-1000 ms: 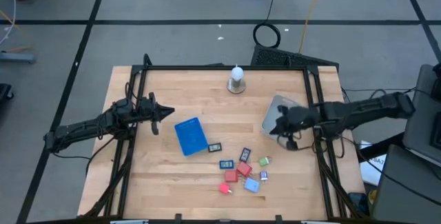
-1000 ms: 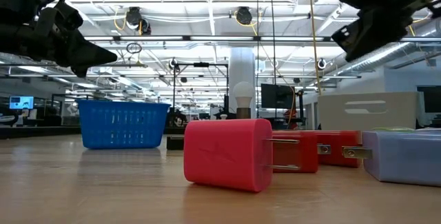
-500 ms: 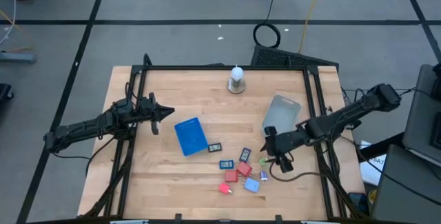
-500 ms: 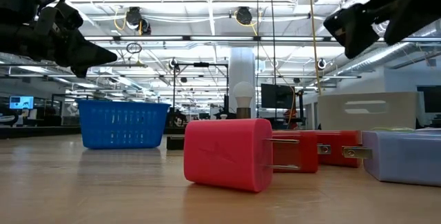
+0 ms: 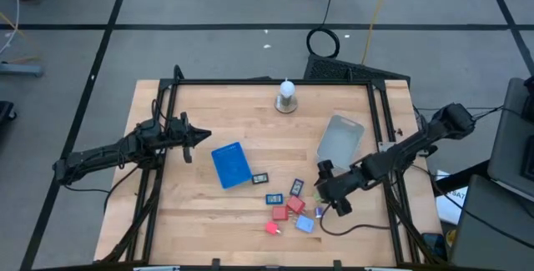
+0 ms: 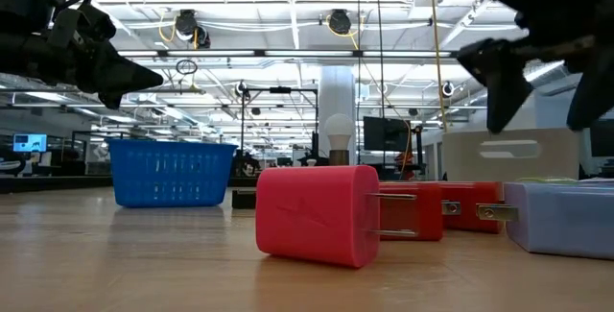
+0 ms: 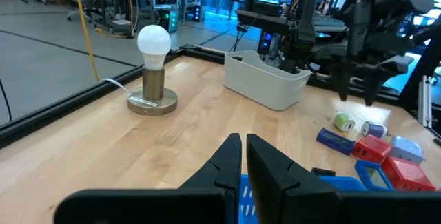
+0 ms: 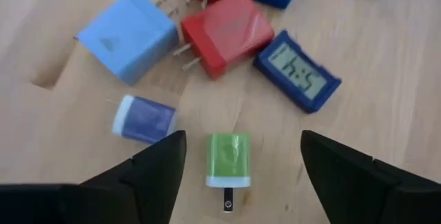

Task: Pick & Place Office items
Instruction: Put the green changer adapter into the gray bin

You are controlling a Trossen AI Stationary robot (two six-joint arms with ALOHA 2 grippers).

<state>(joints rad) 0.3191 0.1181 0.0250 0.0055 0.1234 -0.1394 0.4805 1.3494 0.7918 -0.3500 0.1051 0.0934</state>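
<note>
From above, my right pincer (image 5: 324,189) hangs over the near right part of the table (image 5: 250,104), right at the edge of the scattered office items. The green-and-white piece (image 5: 318,196) lies just under my fingertips, with a small light-blue block (image 5: 319,213) a little nearer the table's front edge, and the red blocks (image 5: 288,210) and dark blue rectangles (image 5: 274,198) spread off to my left. The grey container (image 5: 340,138) sits behind my pincer, and the flat blue basket (image 5: 230,164) lies farther left. My left pincer (image 5: 203,138) waits over the table's left side, well apart from all of it.

From table height, my right pincer (image 6: 545,86) hangs dark above the right-hand pieces, its fingers spread. A red plug block (image 6: 319,214) lies nearest the camera, a pale blue block (image 6: 561,218) at the right.

My left wrist shows my left pincer (image 7: 244,156) nearly closed on nothing, with a bulb lamp (image 7: 154,69) ahead.

My right wrist looks straight down: my fingers (image 8: 158,165) stand wide apart, and the green-and-white piece (image 8: 229,159) lies between them on the wood, untouched
</note>
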